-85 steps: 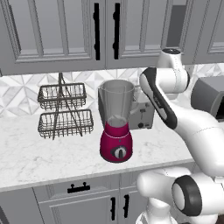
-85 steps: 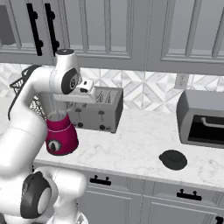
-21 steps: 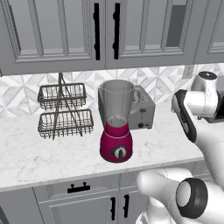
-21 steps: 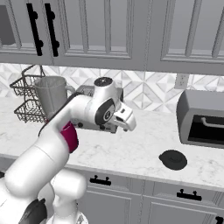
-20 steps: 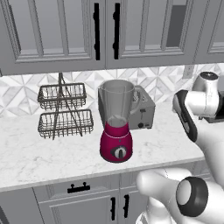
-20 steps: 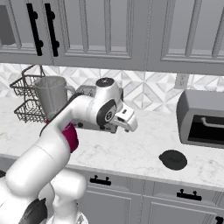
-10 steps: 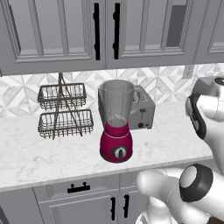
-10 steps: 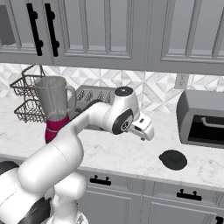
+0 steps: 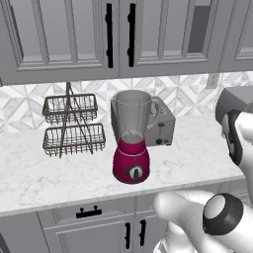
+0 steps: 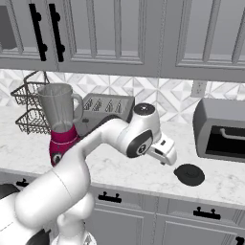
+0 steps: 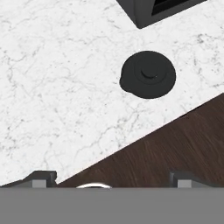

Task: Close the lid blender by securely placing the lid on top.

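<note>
Arm has swung further right since a moment ago; gripper (image 10: 167, 158) (fingers spread, holding nothing) hangs above marble counter (image 10: 143, 172), lid (image 10: 189, 174) at its 4 o'clock. Blender (image 9: 131, 137) stands uncapped before toaster (image 9: 160, 126).

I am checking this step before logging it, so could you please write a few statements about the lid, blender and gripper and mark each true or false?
1. The lid lies on the counter, near its front edge. True.
2. The blender jar already has its lid on. False: the jar's top is open and the lid is far off to its right.
3. The gripper holds the lid. False: it is above the counter, left of the lid, with nothing between the fingers.
4. A toaster stands behind the blender. True.
5. The lid sits inside the wire basket. False: it lies in front of the dark oven.
</note>
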